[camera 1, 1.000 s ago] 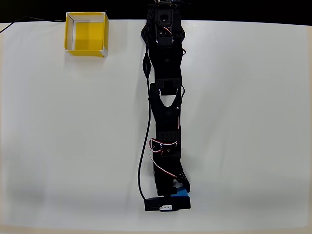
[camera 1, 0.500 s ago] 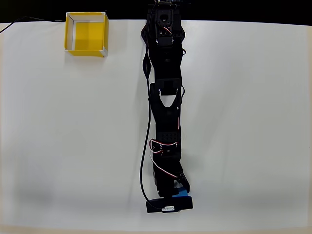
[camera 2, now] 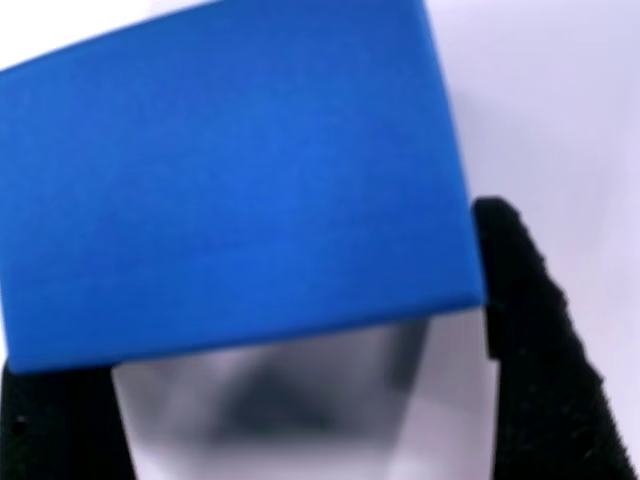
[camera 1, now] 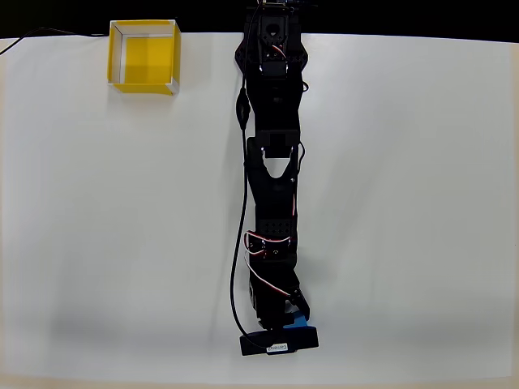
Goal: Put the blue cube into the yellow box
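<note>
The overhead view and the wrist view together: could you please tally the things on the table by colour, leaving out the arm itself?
Blue: 1, the blue cube, between the fingers of the gripper.
Yellow: 1, the yellow box, at the table's far left corner in the overhead view.
Total: 2.

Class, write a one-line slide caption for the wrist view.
Close-up: the blue cube sits between the gripper's two black fingers above the white table.
</note>
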